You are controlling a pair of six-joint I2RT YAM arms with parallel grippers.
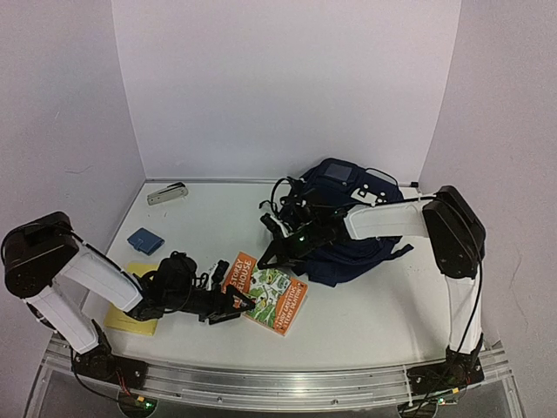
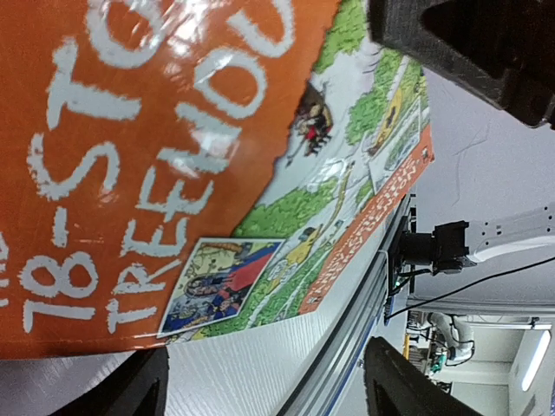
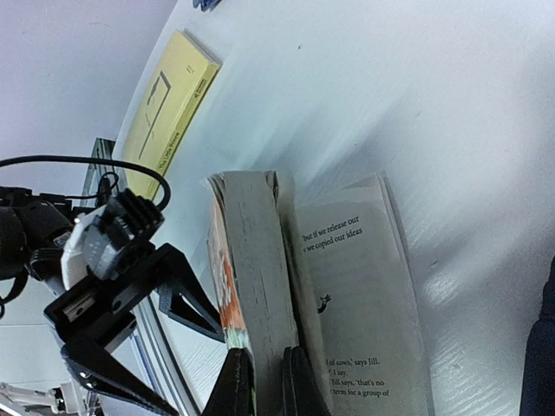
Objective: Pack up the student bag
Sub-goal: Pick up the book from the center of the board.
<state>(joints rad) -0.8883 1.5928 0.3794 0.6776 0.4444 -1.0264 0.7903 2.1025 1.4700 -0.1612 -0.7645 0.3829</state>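
Two risks, probably: dropping the orange-covered paperback picture book point(image 1: 270, 292) from a narrow one-sided pinch, or letting loose pages fan out and snag on entry. Clenching the book's raised edge between the right gripper's point(image 3: 264, 373) fingers; holding the left gripper's point(image 2: 269, 351) fingers wide apart, released, flanking the cover without gripping. Leaving the large dark navy fabric backpack point(image 1: 348, 261) lying near, right of the book.

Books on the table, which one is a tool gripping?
The orange-and-green paperback: the right tool is clamped on its page edge. The thin yellow book lies flat off to the side, with no tool on it.
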